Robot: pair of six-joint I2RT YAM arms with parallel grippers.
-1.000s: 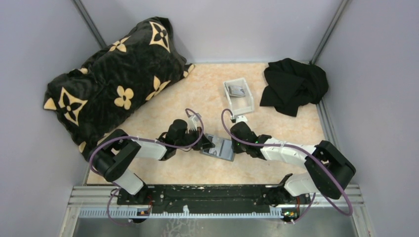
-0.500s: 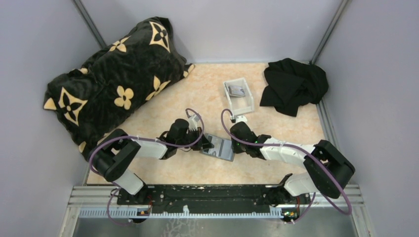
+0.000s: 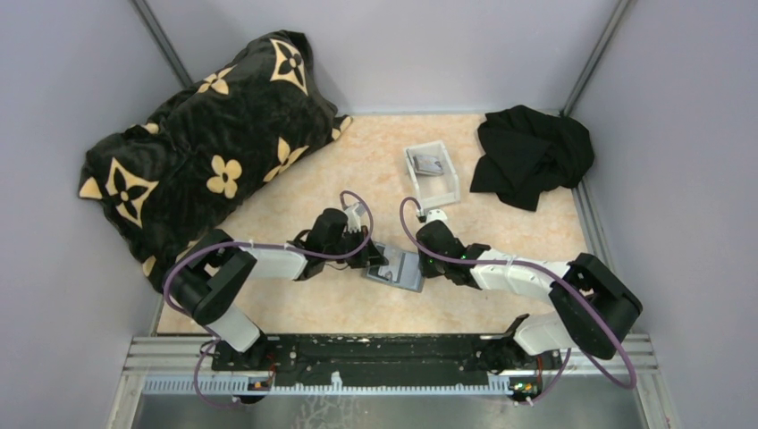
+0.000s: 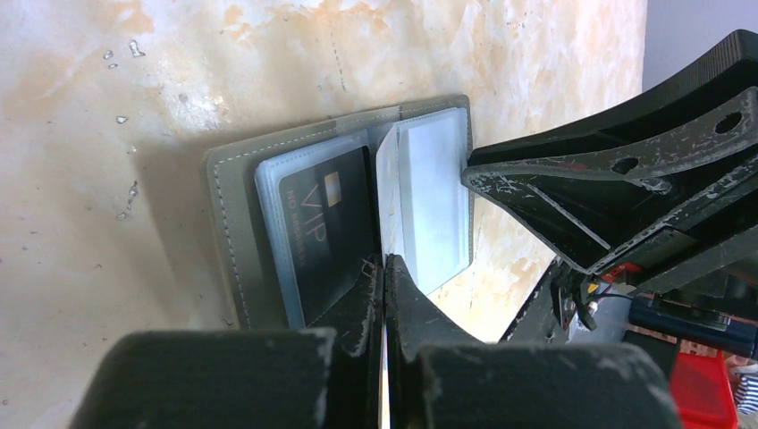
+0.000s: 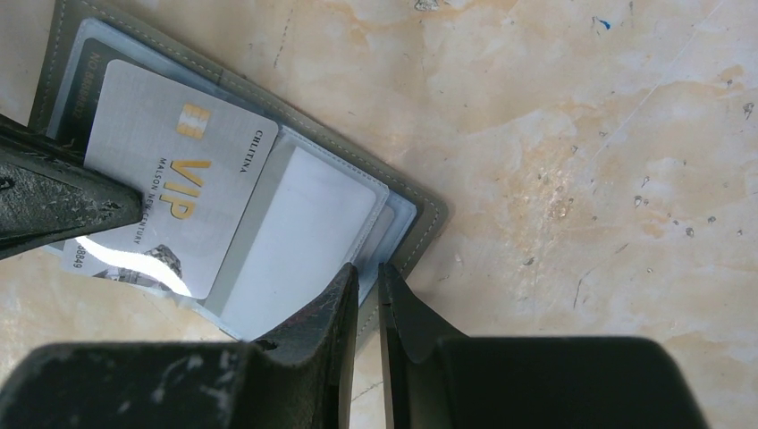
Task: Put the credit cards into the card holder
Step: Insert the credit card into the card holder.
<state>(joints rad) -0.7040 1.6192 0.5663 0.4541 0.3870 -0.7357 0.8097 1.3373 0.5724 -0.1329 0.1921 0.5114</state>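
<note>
We count card holder [image 4: 234,232] 1 | credit cards [image 5: 170,188] at least 3 | white tray [image 3: 436,188] 1 | black cloth [image 3: 532,156] 1 | patterned cushion [image 3: 206,143] 1

My marbled table [image 3: 357,161] carries a flowered black cushion [image 3: 206,152] at far left, a white tray [image 3: 444,192] mid-back, a black cloth [image 3: 532,156] far right, and the open card holder [image 3: 400,268] nearest me.

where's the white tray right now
In the top view the white tray sits toward the far right of the table, just left of the black cloth.
</note>
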